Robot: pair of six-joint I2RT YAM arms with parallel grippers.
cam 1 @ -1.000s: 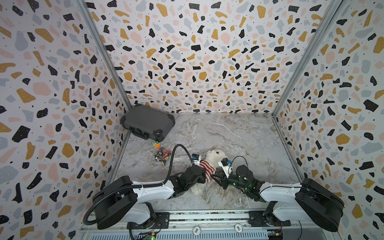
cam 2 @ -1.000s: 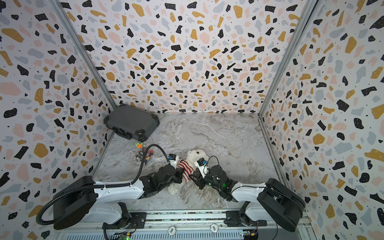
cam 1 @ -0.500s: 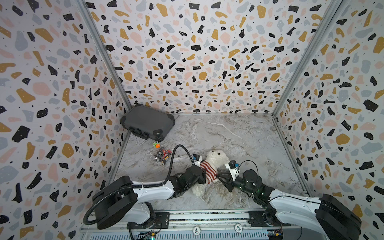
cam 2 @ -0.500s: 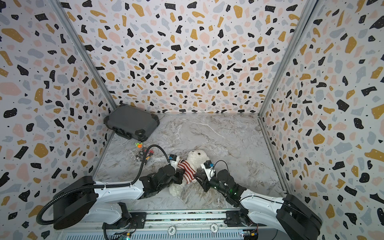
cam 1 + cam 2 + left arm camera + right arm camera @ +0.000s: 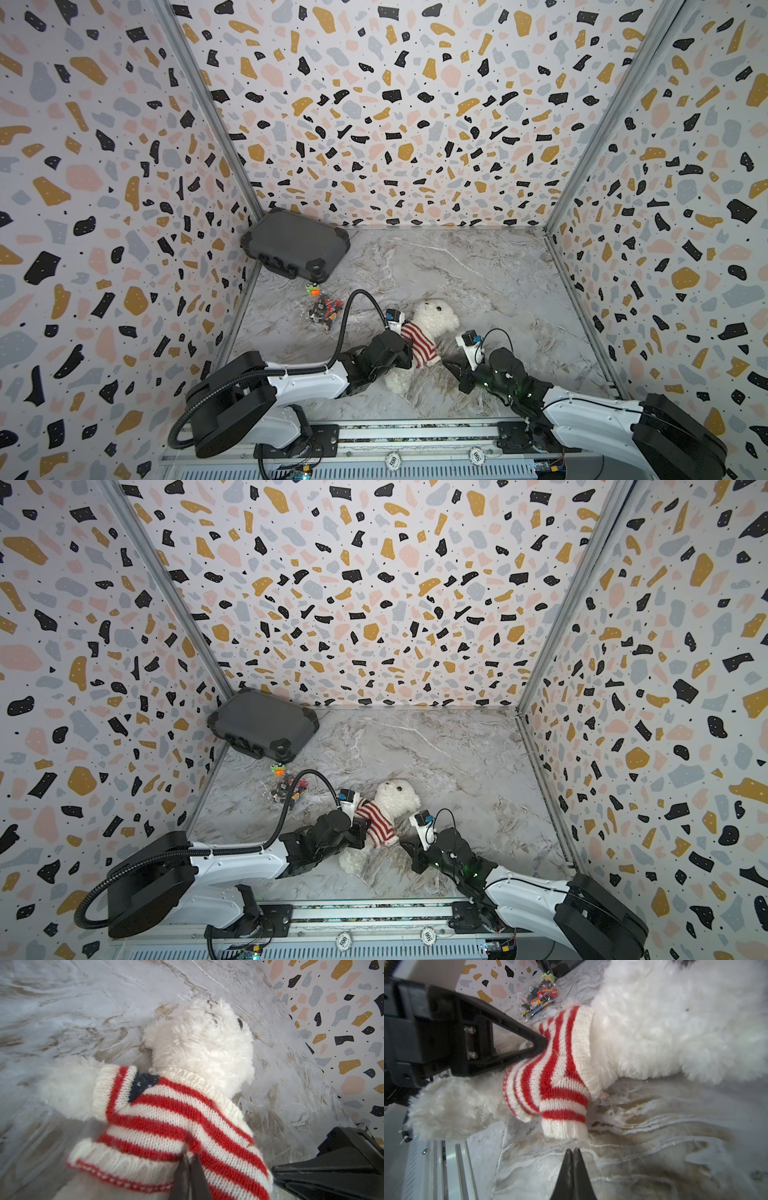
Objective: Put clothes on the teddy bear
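The teddy bear [image 5: 434, 318] [image 5: 395, 800] lies on its back on the marble floor, head toward the back wall, wearing a red-and-white striped sweater [image 5: 417, 347] [image 5: 376, 823] [image 5: 166, 1118]. One furry arm [image 5: 64, 1088] sticks out of a sleeve. My left gripper [image 5: 190, 1156] [image 5: 409, 357] is shut, pinching the sweater's knit near its hem; the right wrist view also shows this gripper [image 5: 543, 1045]. My right gripper [image 5: 573, 1150] [image 5: 446, 366] is shut on nothing. It hovers over bare floor, a short gap from the other sleeve's white cuff [image 5: 564, 1128].
A dark grey case [image 5: 295, 249] leans in the back left corner. A clear bag of small toy pieces [image 5: 326, 309] and a small green-orange toy [image 5: 312, 289] lie left of the bear. Terrazzo walls close in three sides; a metal rail [image 5: 415, 432] runs along the front.
My right gripper has drawn back from the bear toward the front right and its jaws have closed. The left gripper keeps its pinch on the sweater.
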